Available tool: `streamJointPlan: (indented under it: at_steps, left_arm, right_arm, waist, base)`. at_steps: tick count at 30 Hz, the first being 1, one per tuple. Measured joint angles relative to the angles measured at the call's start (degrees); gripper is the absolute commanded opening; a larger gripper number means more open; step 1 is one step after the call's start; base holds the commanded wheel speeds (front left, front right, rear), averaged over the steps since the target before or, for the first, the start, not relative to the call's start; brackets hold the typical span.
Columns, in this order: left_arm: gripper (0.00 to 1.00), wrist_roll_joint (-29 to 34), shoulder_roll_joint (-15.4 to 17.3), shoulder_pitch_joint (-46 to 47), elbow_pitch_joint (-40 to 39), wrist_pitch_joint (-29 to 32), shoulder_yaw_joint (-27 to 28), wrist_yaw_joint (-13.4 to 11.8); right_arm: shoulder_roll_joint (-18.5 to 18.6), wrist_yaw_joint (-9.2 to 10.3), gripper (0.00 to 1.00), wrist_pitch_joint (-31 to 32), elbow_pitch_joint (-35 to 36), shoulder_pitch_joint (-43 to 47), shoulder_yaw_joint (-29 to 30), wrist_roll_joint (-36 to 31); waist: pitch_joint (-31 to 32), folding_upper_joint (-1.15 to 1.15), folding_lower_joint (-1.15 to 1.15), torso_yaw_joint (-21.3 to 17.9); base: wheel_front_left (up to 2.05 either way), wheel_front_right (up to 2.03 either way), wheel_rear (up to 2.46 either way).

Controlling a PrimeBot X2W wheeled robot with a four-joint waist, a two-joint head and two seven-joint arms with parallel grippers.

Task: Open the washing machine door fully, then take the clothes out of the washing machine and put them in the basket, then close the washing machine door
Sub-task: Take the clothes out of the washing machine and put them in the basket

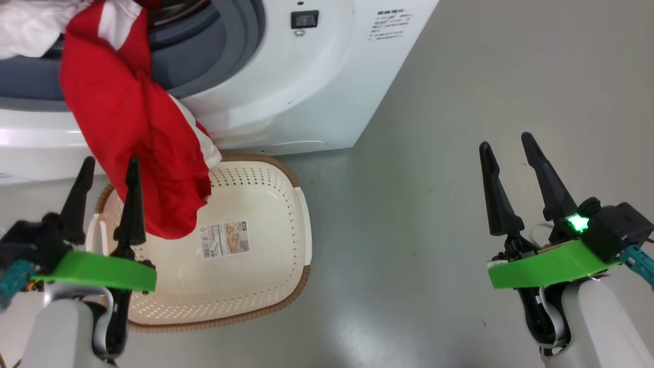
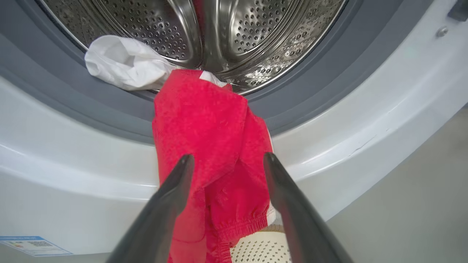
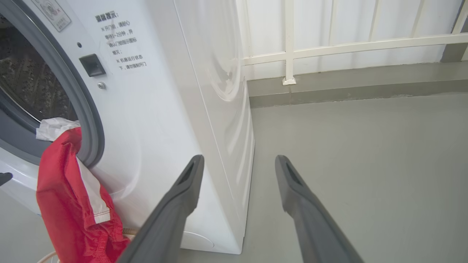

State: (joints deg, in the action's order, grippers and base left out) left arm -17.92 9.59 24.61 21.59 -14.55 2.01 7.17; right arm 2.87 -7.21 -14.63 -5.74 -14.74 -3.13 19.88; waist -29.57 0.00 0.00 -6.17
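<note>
The white washing machine (image 1: 317, 76) stands open; the washing machine door is out of view. Red clothes (image 1: 133, 128) with white stripes hang out of the steel drum (image 2: 256, 29), over the grey gasket and down above the basket (image 1: 265, 266). A white cloth (image 2: 120, 62) lies on the gasket beside them. The cream basket sits on the floor against the machine's front, with only the red garment's hanging end over it. My left gripper (image 1: 111, 161) is open by the basket's left rim, and the red garment (image 2: 204, 120) hangs just beyond its fingers. Off to the right, my right gripper (image 1: 505, 140) is open over bare floor.
Grey floor (image 1: 460, 76) stretches to the right of the machine. A white railing (image 3: 329, 47) and a low grey kerb run behind it. The machine's right side panel (image 3: 219, 91) stands close to the left of my right gripper (image 3: 238, 159).
</note>
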Motion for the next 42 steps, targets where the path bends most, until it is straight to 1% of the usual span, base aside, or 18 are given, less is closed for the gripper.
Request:
streamJointPlan:
  at_steps: [5, 14, 19, 25, 30, 34, 36, 37, 42]
  left_arm:
    - [1.0, 1.79, -1.31, -4.05, -6.09, 0.0, 1.71, 0.0]
    - [1.0, 2.32, -3.15, -13.28, -14.17, 0.0, 4.47, 0.0]
    - [1.0, 2.33, -3.47, -14.29, -15.88, 0.0, 4.65, 0.0]
    - [1.0, 2.33, -3.65, -14.28, -16.05, 0.0, 4.69, 0.0]
    - [1.0, 2.3, -3.2, -13.95, -14.02, 0.0, 4.16, 0.0]
    - [1.0, 1.42, -2.54, -11.91, -10.31, 0.0, 3.46, 0.0]
    - [1.0, 0.31, -1.87, -9.81, -7.92, 0.0, 3.23, 0.0]
    - [1.0, -0.76, -0.97, -7.43, -5.3, 0.0, 2.91, 0.0]
    - [1.0, -3.41, 1.05, -1.49, 2.66, 0.0, 1.94, 0.0]
  right_arm:
    - [0.0, 0.0, 1.0, 0.0, -0.2, 0.69, 0.2, -0.31]
    - [0.0, 0.0, 1.0, 0.0, -0.33, 1.99, 0.2, -0.31]
    - [-0.01, 0.0, 1.0, 0.0, -0.3, 2.38, 0.27, -0.32]
    - [-0.01, 0.0, 1.0, 0.0, -0.29, 2.61, 0.26, -0.41]
    - [-0.01, 0.0, 1.0, 0.0, -0.29, 2.61, 0.22, -0.41]
    - [-0.01, 0.0, 1.0, 0.0, -0.26, 2.61, 0.03, -0.41]
    - [-0.01, 0.0, 1.0, 0.0, -0.25, 2.61, -0.03, -0.41]
    - [-0.01, 0.0, 1.0, 0.0, -0.21, 2.61, -0.09, -0.41]
    - [-0.01, 0.0, 1.0, 0.0, -0.16, 2.59, -0.44, -0.41]
  waist:
    - [1.03, 0.0, 0.01, 0.48]
    - [2.6, 0.0, 0.0, 0.17]
    - [2.68, 0.0, 0.0, 0.15]
    - [2.56, 0.0, 0.0, -0.06]
    - [2.49, 0.0, 0.0, -0.1]
    - [2.4, 0.0, 0.0, -0.14]
    - [2.29, 0.0, 0.0, -0.17]
    - [2.12, 0.0, 0.0, -0.19]
    - [1.53, 0.0, 0.0, -0.4]
  base:
    - [0.0, 0.0, 0.0]
    - [0.0, 0.0, 0.0]
    - [0.0, 0.0, 0.0]
    - [0.0, 0.0, 0.0]
    - [0.0, 0.0, 0.0]
    - [0.0, 0.0, 0.0]
    - [0.0, 0.0, 0.0]
    - [0.0, 0.0, 0.0]
    - [0.0, 0.0, 0.0]
